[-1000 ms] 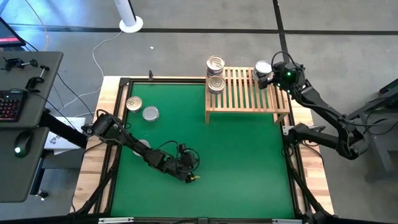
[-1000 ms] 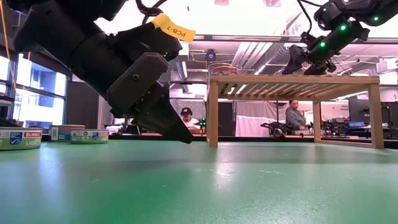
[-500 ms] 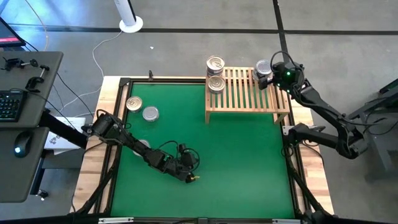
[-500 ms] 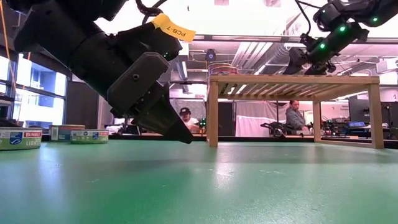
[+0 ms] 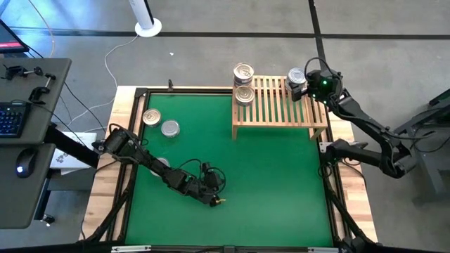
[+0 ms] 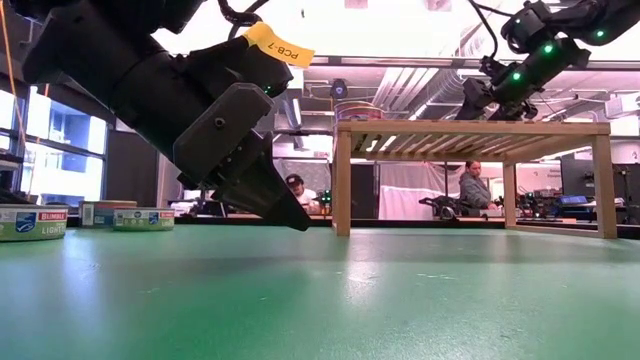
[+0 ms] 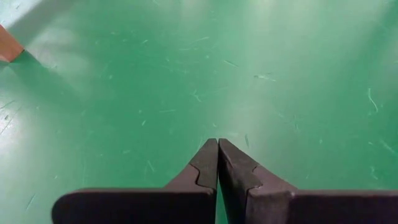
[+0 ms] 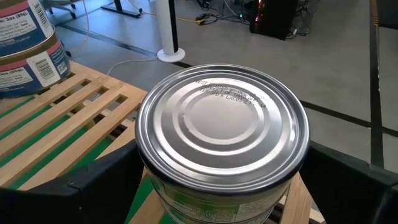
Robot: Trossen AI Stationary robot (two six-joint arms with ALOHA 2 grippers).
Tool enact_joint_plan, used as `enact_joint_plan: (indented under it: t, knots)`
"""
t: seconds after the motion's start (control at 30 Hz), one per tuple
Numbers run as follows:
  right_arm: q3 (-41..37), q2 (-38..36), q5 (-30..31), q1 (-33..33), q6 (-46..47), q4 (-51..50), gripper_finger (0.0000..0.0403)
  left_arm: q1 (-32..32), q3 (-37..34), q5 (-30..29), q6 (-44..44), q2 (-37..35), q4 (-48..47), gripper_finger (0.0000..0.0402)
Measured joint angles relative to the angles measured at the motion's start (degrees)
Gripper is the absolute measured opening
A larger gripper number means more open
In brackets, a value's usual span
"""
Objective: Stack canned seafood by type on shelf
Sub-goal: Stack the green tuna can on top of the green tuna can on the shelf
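Observation:
The shelf (image 5: 278, 102) stands at the green mat's far right. Tins (image 5: 244, 94) sit at its left end, and two of them show stacked (image 8: 25, 43) in the right wrist view. A silver-lidded tin (image 8: 221, 134) stands at the shelf's far right corner. My right gripper (image 5: 301, 79) is open, with one finger on each side of that tin. Two tins (image 5: 151, 117) (image 5: 170, 128) lie on the mat at far left. My left gripper (image 7: 217, 144) is shut and empty, tipped down just over the mat's near middle. My right gripper has its fingers (image 8: 99, 180) level and close beside the corner tin's wall (image 8: 149, 180), coming from the table's right. The tin stands upright on the shelf. Whether the fingers touch it I cannot tell.
Another tin (image 5: 162, 163) shows partly under my left arm. In the low view, tins (image 6: 30, 222) (image 6: 130, 216) line the mat's left. The shelf's middle slats (image 5: 281, 105) are bare. People sit in the room behind the table.

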Motion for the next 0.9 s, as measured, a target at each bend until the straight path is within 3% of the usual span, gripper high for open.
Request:
enact_joint_plan:
  t: [0.9]
  knots:
    - [3.45, -0.13, 0.21, 0.02, -4.54, -7.79, 0.0399, -0.01, 0.00, 0.02, 0.01, 0.00, -0.02, 0.0000]
